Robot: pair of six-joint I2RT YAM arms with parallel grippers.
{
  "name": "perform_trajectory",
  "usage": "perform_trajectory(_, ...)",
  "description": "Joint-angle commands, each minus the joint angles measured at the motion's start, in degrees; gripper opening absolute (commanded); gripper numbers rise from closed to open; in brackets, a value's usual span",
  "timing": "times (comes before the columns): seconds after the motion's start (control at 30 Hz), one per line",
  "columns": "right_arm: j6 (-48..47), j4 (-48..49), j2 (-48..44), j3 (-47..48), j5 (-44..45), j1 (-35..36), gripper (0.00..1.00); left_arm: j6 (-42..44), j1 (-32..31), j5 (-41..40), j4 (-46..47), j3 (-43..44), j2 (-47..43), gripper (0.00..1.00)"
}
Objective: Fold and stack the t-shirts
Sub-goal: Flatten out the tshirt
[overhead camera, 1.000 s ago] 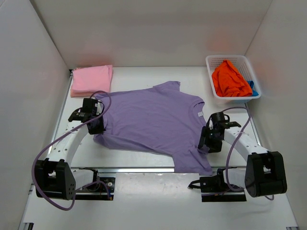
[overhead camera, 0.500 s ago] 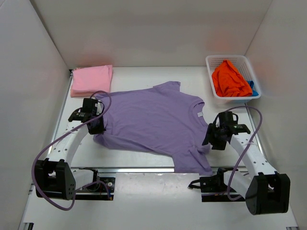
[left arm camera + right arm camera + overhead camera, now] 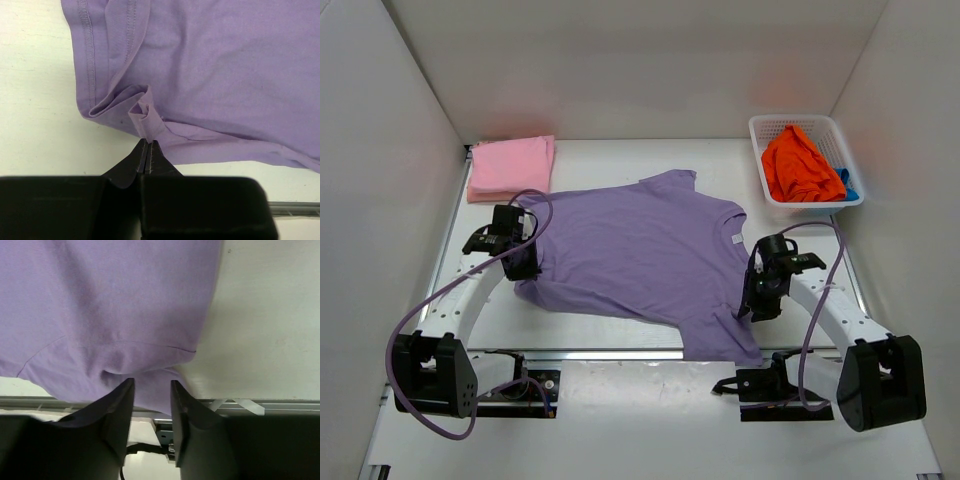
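Note:
The lavender purple t-shirt (image 3: 640,255) lies spread flat mid-table, its white neck label (image 3: 733,237) on the right. My left gripper (image 3: 523,266) is shut on a small pinched fold at the shirt's left edge, which shows in the left wrist view (image 3: 148,142). My right gripper (image 3: 750,306) is open at the shirt's near-right sleeve; in the right wrist view (image 3: 152,386) purple cloth (image 3: 100,315) lies under and between the spread fingers. The pink t-shirt (image 3: 510,166) lies folded at the back left. The orange t-shirt (image 3: 800,165) and a bit of the blue one (image 3: 847,187) sit in the basket.
The white lattice basket (image 3: 798,122) stands at the back right. White walls close in the left, back and right sides. A metal rail (image 3: 610,352) runs along the table's near edge, with the arm bases and cables below it.
My right gripper swung out to the right off the shirt, then came back to its near-right sleeve. The left gripper and the shirt have stayed in place.

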Motion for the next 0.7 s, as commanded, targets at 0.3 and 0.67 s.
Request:
perform_trajectory(0.3,1.7,4.7,5.3,-2.7,1.0,3.0,0.48,-0.3,-0.6,1.9,1.4,-0.8,-2.0,0.08)
perform_trajectory(0.67,1.7,6.3,9.1,-3.1,0.9,4.9,0.04,-0.4,-0.5,1.9,1.9,-1.3,-2.4,0.1)
